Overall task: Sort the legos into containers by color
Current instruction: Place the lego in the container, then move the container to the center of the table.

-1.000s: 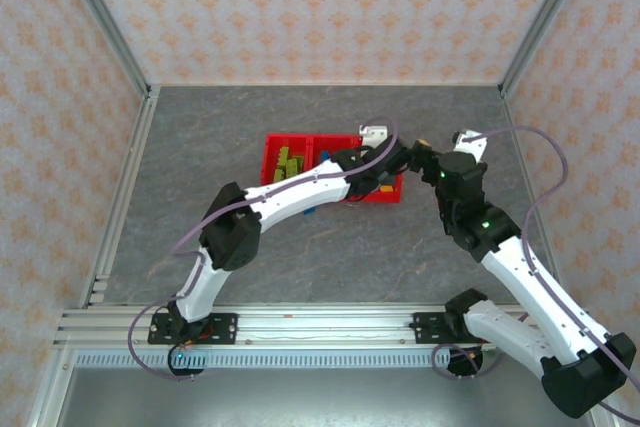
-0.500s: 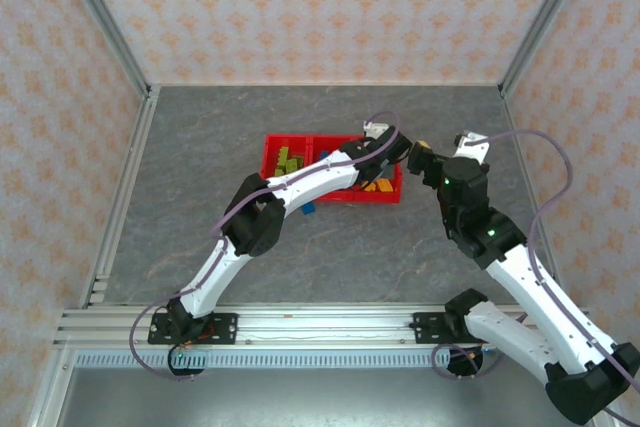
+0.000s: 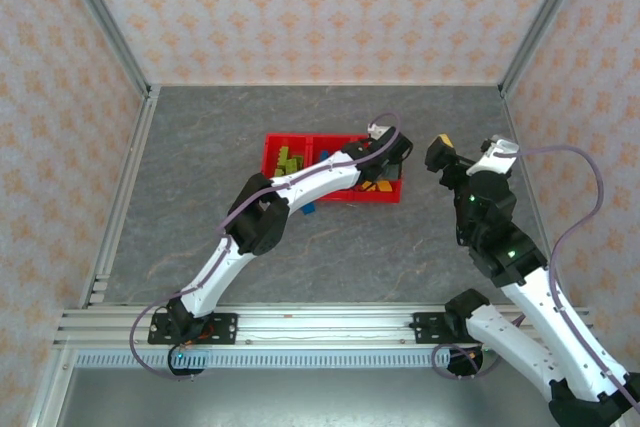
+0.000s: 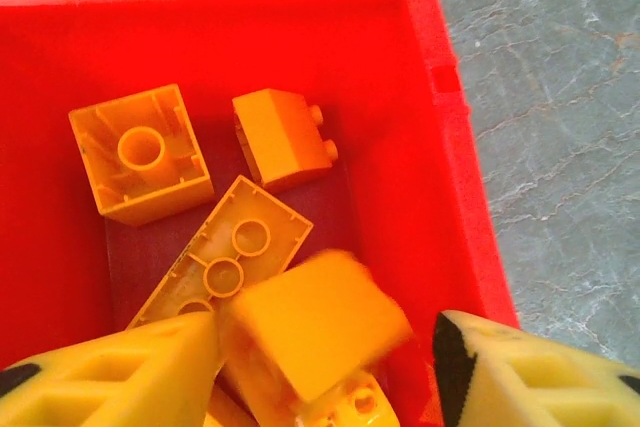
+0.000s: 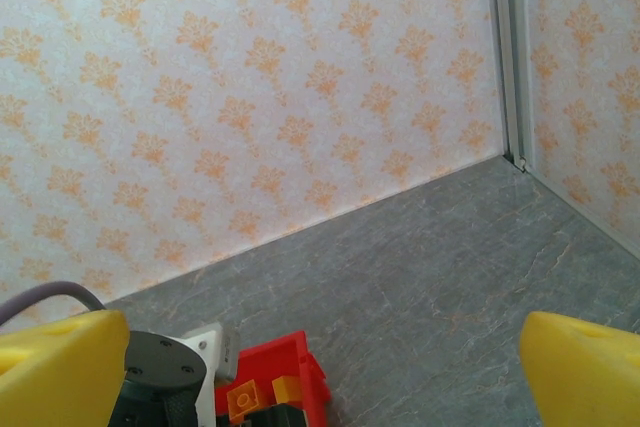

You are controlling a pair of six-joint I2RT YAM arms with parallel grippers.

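The red containers [image 3: 270, 142] lie mid-table, green legos [image 3: 287, 162] in the left bin and orange legos [image 3: 378, 185] in the right one. My left gripper [image 3: 388, 155] hangs over that right bin [image 4: 440, 97], open. A blurred orange brick [image 4: 315, 322] is loose between its fingers, with a gap to the right finger [image 4: 480, 357]. Beneath lie a hollow-side-up orange brick [image 4: 140, 152], a small one [image 4: 283, 137] and a long one [image 4: 225, 257]. A blue lego [image 3: 310, 210] lies on the table just in front of the bins. My right gripper [image 3: 440, 152] stands open and empty, right of the bins.
The grey table [image 3: 330, 247] is boxed in by patterned walls and metal posts [image 3: 530, 37]. The right wrist view looks toward the far right corner [image 5: 510, 157], with the bin's corner [image 5: 300, 357] and the left arm's wrist [image 5: 160, 372] at its lower left.
My left gripper reached further over the right bin and opened, letting go of the orange brick. The right arm drew back to the right, away from the bins.
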